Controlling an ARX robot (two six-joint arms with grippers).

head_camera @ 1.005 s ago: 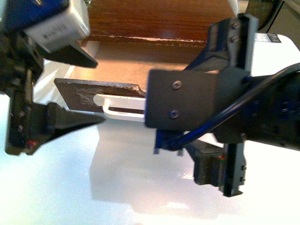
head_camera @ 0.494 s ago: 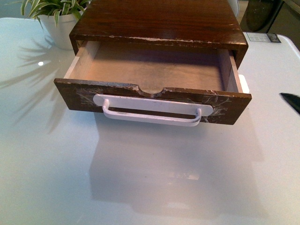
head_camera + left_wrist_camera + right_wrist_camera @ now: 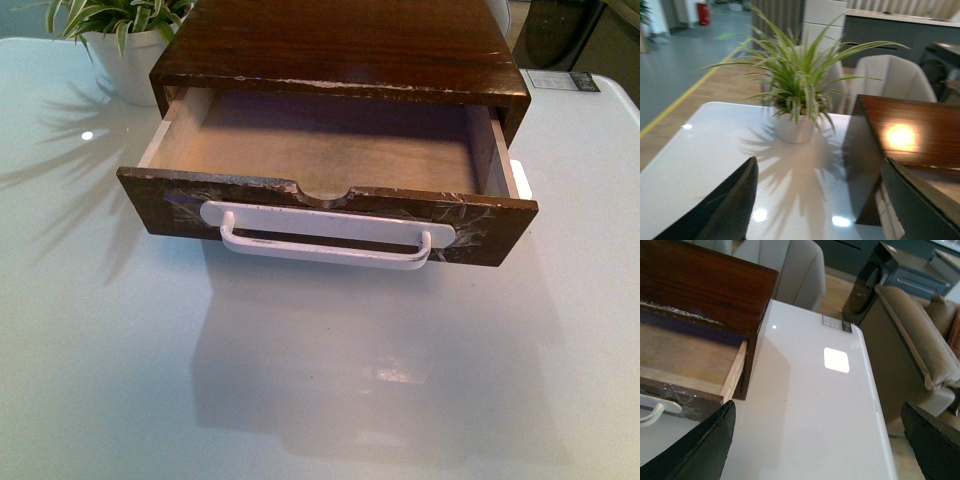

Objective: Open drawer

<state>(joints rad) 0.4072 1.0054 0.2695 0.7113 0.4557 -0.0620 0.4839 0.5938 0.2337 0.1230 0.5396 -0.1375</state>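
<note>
Left pincer [image 3: 820, 200] and right pincer [image 3: 817, 440] both gape wide, holding nothing; your drawer [image 3: 320, 150] stands pulled well out, so you likely need only park both arms clear.

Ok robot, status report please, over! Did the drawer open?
Left gripper open, right gripper open, both empty. Drawer pulled out, inside bare. Plant off beside it, not blocking.

Drawer [image 3: 330, 150]: dark brown front, whitish scuff marks; pale tan interior. Handle [image 3: 320, 252]: white. Cabinet [image 3: 340, 40]: reddish-brown wood grain, chipped pale front edge. Table [image 3: 320, 400]: glossy pale bluish-white. Plant [image 3: 800, 85]: green leaves, paler stripes. Pot [image 3: 792, 131]: white.
</note>
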